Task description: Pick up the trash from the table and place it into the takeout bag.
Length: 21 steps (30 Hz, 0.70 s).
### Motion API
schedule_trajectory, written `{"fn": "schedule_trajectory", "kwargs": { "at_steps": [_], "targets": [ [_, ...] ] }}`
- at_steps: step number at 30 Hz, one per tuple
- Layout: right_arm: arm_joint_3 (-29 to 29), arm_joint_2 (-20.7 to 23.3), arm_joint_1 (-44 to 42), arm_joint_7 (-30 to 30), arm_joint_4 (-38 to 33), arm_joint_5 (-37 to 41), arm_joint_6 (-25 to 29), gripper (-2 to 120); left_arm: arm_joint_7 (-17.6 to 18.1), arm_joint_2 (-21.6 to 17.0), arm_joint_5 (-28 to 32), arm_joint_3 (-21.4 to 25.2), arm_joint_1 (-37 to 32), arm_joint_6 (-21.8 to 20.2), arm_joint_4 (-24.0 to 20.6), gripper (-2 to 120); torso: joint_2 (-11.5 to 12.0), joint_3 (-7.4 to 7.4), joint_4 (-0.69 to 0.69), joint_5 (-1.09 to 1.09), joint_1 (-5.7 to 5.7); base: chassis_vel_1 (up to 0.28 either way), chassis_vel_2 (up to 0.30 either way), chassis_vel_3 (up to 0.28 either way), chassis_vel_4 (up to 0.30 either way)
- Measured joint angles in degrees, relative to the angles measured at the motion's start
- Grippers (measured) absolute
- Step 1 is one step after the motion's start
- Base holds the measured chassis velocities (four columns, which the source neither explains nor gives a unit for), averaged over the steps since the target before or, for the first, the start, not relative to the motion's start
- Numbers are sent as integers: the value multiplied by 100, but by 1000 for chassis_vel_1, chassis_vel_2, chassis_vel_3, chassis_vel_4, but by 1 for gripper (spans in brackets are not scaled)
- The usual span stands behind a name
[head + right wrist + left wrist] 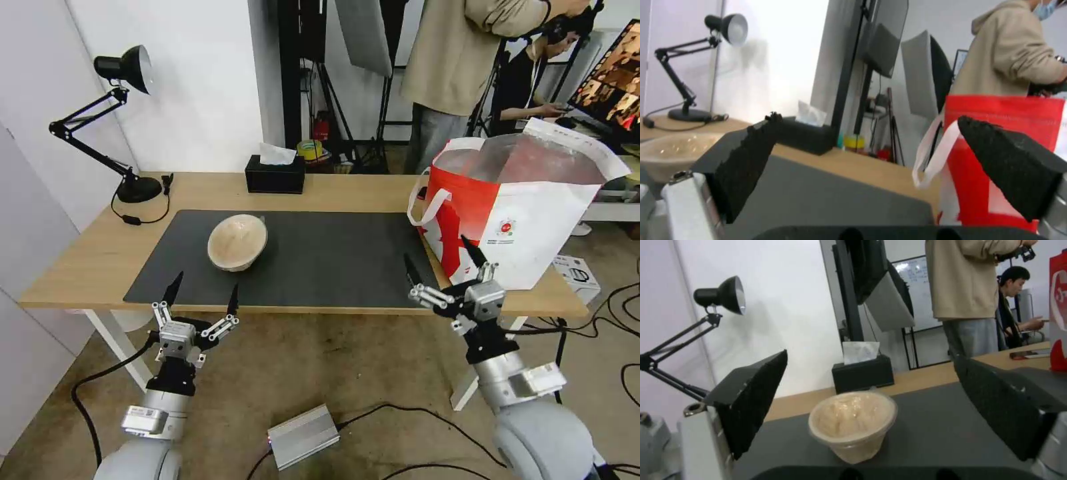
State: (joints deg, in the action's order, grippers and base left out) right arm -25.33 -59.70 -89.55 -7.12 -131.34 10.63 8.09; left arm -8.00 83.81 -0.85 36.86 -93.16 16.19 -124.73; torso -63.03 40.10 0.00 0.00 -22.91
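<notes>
One beige pulp bowl [237,242], tilted with its pale inside shown, is seen on the dark mat [333,260] toward the table's [87,260] left end. The takeout bag [517,207] is stood open at the right end. The left gripper [202,297] and right gripper [440,262] are held before the front edge, jaws spread wide, nothing gripped.

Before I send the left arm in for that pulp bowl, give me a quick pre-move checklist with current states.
1. Left gripper open and empty: ok, fingers spread wide, nothing between them.
2. Beige pulp bowl reachable: ok, it lies tilted on the dark mat, ahead of the left gripper.
3. Path to the bowl clear: ok, only bare mat lies between.
4. Right gripper out of the way: ok, open, near the table's front edge beside the takeout bag.
5. Bag mouth open: ok, foil lining visible.
6. Other trash already bagged: cannot tell, the bag's inside is not clearly seen.
</notes>
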Motion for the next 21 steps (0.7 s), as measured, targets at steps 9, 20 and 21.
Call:
{"fn": "schedule_trajectory", "kwargs": {
  "at_steps": [9, 20, 21],
  "targets": [
    [72, 2, -234, -11, -61, -102, -117, 100, 0, -29, 49, 63, -18, 26, 4, 100, 0, 0, 0, 0, 0, 0, 0, 0, 0],
    [135, 88, -256, -33, -53, -126, -310, 100, 0, -49, 91, 91, 2, 33, 13, 100, 0, 0, 0, 0, 0, 0, 0, 0, 0],
    [144, 89, -249, -33, -39, -134, -318, 100, 0, -44, 92, 91, 3, 33, 21, 100, 0, 0, 0, 0, 0, 0, 0, 0, 0]
  ]
}}
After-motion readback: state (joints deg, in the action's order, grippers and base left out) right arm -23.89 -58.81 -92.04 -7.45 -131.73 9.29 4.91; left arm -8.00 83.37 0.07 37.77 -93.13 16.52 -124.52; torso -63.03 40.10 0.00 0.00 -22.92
